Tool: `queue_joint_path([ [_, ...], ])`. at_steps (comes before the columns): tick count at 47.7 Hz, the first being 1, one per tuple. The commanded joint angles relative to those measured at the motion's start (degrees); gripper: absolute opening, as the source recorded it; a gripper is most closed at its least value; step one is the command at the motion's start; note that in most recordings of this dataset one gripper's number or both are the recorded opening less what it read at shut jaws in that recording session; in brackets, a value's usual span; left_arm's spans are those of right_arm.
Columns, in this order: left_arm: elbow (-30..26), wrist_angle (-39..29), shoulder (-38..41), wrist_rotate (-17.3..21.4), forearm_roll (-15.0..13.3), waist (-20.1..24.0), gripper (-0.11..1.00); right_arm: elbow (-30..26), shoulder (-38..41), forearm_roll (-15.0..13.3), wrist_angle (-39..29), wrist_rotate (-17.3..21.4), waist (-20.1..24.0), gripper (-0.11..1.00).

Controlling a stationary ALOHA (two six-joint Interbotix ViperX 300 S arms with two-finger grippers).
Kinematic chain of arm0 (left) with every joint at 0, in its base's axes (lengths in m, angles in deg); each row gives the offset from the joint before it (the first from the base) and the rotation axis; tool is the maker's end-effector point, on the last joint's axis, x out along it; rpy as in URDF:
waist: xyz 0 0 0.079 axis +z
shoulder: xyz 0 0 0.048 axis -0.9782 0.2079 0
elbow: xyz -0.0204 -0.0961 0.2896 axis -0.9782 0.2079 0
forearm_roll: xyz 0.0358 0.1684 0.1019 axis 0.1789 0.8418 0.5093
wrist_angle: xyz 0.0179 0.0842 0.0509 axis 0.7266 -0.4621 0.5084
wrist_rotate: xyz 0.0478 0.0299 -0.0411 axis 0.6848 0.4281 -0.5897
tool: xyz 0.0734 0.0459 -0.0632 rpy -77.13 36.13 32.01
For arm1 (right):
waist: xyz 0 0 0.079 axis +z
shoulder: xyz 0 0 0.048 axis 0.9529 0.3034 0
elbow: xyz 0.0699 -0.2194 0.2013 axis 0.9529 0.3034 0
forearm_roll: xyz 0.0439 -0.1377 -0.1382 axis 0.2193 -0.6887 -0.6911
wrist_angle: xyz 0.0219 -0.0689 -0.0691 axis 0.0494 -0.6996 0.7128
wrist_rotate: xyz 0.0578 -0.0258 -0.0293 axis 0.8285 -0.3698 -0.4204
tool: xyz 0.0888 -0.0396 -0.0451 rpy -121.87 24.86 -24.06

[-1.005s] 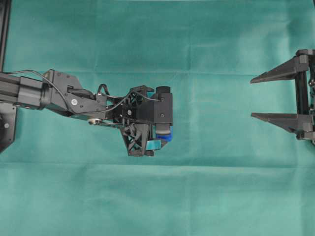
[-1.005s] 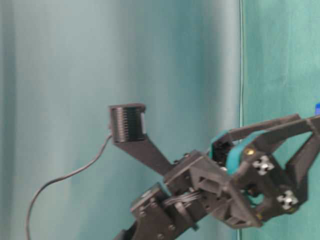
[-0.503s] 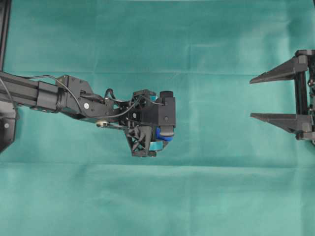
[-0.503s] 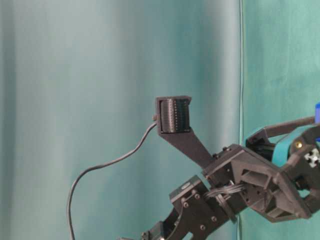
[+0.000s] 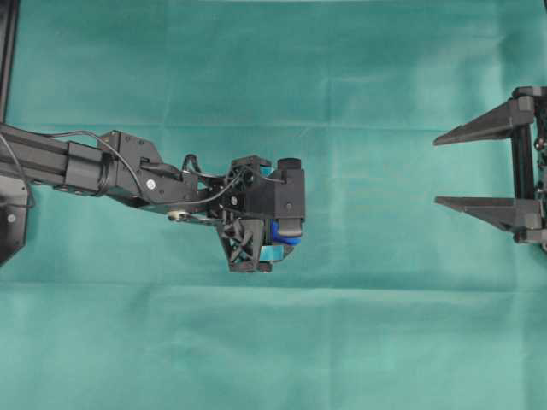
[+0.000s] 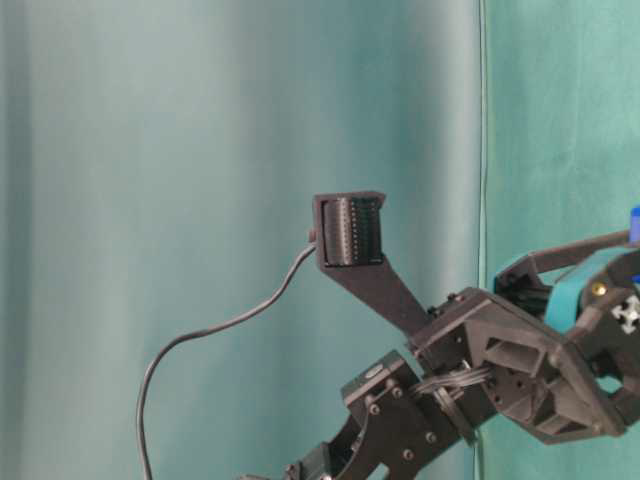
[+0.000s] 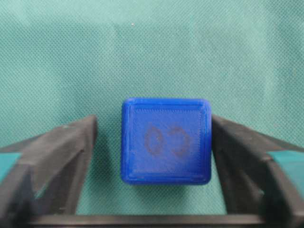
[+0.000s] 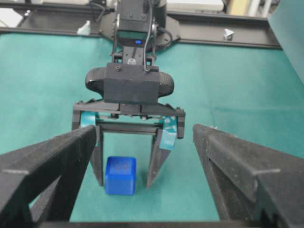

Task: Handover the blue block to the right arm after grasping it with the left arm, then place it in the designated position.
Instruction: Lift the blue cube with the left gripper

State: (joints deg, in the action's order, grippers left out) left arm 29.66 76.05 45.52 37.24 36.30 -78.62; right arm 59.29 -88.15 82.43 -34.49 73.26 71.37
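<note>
The blue block (image 7: 165,140) lies on the green cloth between the teal-taped fingers of my left gripper (image 7: 153,123), which slants down over it. The right-hand finger (image 7: 237,152) touches the block's side. A strip of cloth shows between the block and the other finger (image 7: 66,156), so the gripper is open. The right wrist view shows the same: the block (image 8: 120,175) sits on the cloth inside the left gripper (image 8: 124,183). From overhead only a sliver of the block (image 5: 285,232) shows. My right gripper (image 5: 437,171) waits wide open and empty at the right edge. The designated position is out of view.
Green cloth (image 5: 359,342) covers the whole table, with creases across it. A black frame rail (image 8: 209,35) runs along the far side behind the left arm's base. A cable (image 6: 200,335) loops from the left arm's wrist camera mount.
The left arm has pitched its gripper down around the block. The fingers have drawn in toward it. The right arm has not moved.
</note>
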Motion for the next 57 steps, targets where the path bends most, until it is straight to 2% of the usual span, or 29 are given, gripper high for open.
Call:
queue_joint_path([
  [1,-0.4,0.0,-1.0,0.1,-0.1,0.0,0.77,-1.3,0.2,0.1,0.2,-0.1,-0.1,0.93],
  [6,-0.4,-0.2,-1.1,0.1,-0.1,0.0,0.47,-1.2,0.2,0.2,0.2,-0.1,-0.1,0.93],
  [7,-0.4,-0.2,-1.1,0.1,0.0,0.0,0.46,-1.3,0.2,0.1,0.2,-0.1,-0.1,0.93],
  [24,-0.3,-0.3,-1.2,0.1,-0.1,0.0,0.47,-1.3,0.2,0.2,0.3,0.0,-0.1,0.93],
  [32,-0.6,-2.4,-2.7,0.0,-0.1,0.0,0.47,-1.3,0.3,0.2,0.2,0.0,-0.1,0.93],
  [44,-1.4,-7.5,-8.5,0.0,-0.1,-0.2,0.47,-1.3,0.2,0.2,0.2,0.0,-0.1,0.93],
  [57,-2.5,-12.0,-18.5,0.3,0.0,-0.2,0.47,-1.5,0.2,0.1,0.2,-0.1,-0.1,0.93],
])
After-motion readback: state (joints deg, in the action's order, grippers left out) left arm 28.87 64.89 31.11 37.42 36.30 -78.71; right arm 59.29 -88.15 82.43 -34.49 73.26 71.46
